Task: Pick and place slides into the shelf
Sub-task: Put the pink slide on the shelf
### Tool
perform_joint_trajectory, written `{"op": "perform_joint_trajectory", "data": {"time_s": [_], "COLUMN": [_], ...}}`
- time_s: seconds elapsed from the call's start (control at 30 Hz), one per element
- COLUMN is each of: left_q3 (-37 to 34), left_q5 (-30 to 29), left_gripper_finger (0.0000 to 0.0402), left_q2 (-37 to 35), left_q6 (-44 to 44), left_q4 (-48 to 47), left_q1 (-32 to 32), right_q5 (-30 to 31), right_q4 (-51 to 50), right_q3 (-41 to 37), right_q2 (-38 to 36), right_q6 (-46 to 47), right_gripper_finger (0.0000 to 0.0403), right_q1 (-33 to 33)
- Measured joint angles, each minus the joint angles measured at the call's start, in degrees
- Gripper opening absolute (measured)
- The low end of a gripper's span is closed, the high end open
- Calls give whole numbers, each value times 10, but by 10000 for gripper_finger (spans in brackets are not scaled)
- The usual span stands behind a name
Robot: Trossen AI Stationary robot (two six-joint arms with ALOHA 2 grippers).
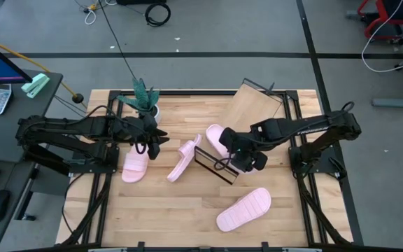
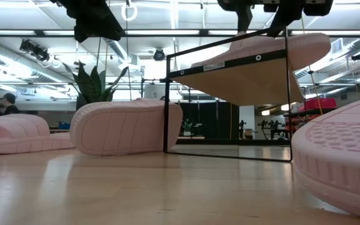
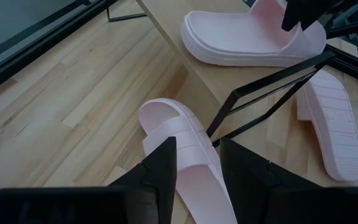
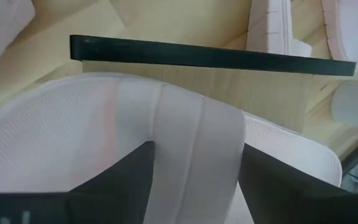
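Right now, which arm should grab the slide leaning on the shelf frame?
Left. Its pincer hangs open over that slide, while the right pincer straddles the strap of the slide on the shelf.

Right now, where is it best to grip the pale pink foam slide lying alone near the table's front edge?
Probably by the edge of the sole of the pale pink foam slide: it lies upside down, sole up, clear of the shelf frame and the other slides.

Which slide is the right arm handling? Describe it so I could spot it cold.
Find the slanted shelf at the table's back. The slide lies on its lower end, its strap in the right gripper. The other three lie on the tabletop.
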Motion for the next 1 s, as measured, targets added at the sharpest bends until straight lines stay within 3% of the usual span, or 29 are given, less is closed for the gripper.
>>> {"op": "perform_joint_trajectory", "data": {"time_s": [0.67, 1.0], "left_q3": [0, 0], "left_q5": [0, 0], "left_gripper_finger": [122, 131], "left_q2": [0, 0], "left_q6": [0, 1], "left_q4": [-22, -22], "left_q1": [0, 0], "right_q5": [-21, 67], "right_q4": [-17, -12], "right_q3": [41, 41], "right_q2": [0, -7], "right_q6": [7, 50], "right_gripper_finger": [225, 225], "right_q1": [14, 7]}}
